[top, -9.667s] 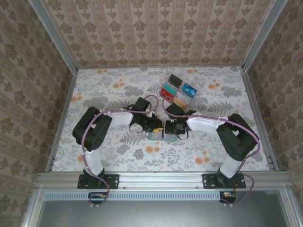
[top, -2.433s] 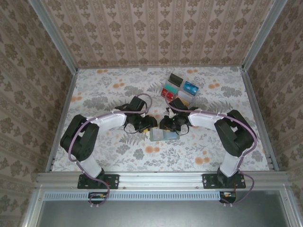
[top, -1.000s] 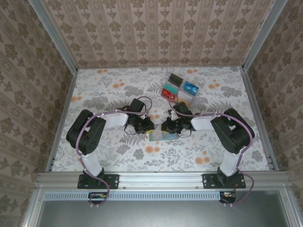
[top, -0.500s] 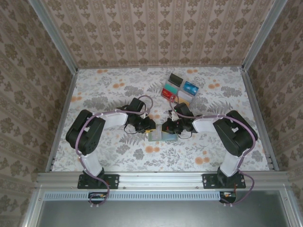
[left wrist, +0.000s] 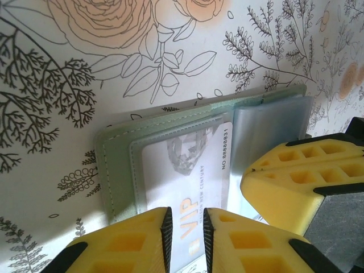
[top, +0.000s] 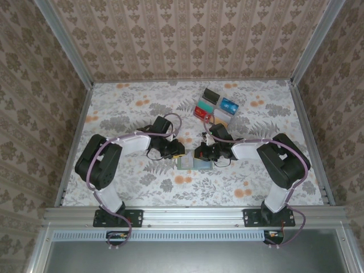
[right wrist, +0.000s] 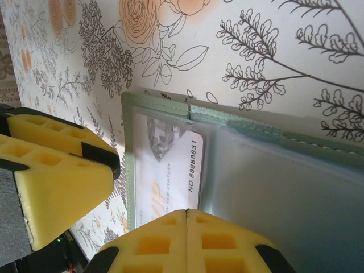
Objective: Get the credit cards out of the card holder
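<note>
The floral table (top: 125, 114) looks as it did half a second ago. The left arm (top: 96, 165) has swung its elbow a little outward since then, and both wrists remain bent in over the same spot.

The left gripper (left wrist: 185, 219) has its yellow jaws a narrow slit apart, with nothing clamped between them. The right gripper (right wrist: 186, 215) has its jaws pressed fully together, also holding nothing. The two pairs of tips are close together, so each one's yellow block crowds the other's view.

The card holder (top: 192, 165) lies open and flat directly under both pairs of jaws. Its long axis runs from one gripper across to the other, with the sage cover facing down and the pale pockets facing up. The right jaws rest over its clear-pocket panel.

The loose cards (top: 213, 107) lie in a cluster beyond the right jaws, past that wrist. They are black, teal, blue, red and whitish, and they have not moved.

A white card (left wrist: 182, 165) printed "VIP" sits in the panel on the left jaws' side. Its long axis points straight in under those jaws, and its near end is hidden beneath the fingertips.
</note>
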`<action>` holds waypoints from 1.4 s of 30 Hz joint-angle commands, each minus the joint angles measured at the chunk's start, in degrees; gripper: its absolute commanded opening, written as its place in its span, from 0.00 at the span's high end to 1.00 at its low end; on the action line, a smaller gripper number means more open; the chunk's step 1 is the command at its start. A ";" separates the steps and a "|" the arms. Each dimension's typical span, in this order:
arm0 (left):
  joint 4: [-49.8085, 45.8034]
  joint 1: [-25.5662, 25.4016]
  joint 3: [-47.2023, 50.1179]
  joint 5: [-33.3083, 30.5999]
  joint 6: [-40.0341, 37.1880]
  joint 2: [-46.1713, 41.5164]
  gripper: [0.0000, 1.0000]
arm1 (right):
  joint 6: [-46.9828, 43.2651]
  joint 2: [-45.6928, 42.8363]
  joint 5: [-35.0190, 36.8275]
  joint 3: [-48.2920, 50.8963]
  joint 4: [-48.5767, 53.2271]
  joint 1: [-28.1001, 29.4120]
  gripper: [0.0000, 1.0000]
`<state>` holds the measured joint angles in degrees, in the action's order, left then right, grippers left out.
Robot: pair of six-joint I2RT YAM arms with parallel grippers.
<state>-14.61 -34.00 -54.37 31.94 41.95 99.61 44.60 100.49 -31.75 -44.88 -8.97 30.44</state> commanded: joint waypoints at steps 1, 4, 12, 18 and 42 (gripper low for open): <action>-1.39 0.00 0.81 -1.05 -0.85 0.11 0.77 | 0.12 1.37 -0.90 0.22 -1.18 0.24 1.00; -2.33 -0.15 0.82 -2.25 -0.45 1.81 0.79 | 0.48 1.73 -1.11 -0.16 -0.81 0.24 0.97; -2.60 -0.54 1.02 -3.12 -0.19 3.81 0.81 | 0.58 2.61 -2.05 -0.98 0.36 0.24 0.82; -2.57 -0.72 1.36 -3.05 -0.17 4.52 0.81 | 0.61 4.16 -3.10 -1.99 0.05 0.31 0.80; -2.79 -0.81 1.30 -3.55 -0.16 5.13 0.82 | -0.08 5.37 1.71 -3.93 7.04 0.50 0.76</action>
<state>-14.98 -34.13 -54.22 30.17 41.98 102.39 44.99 103.37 -33.01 -48.31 -4.95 30.63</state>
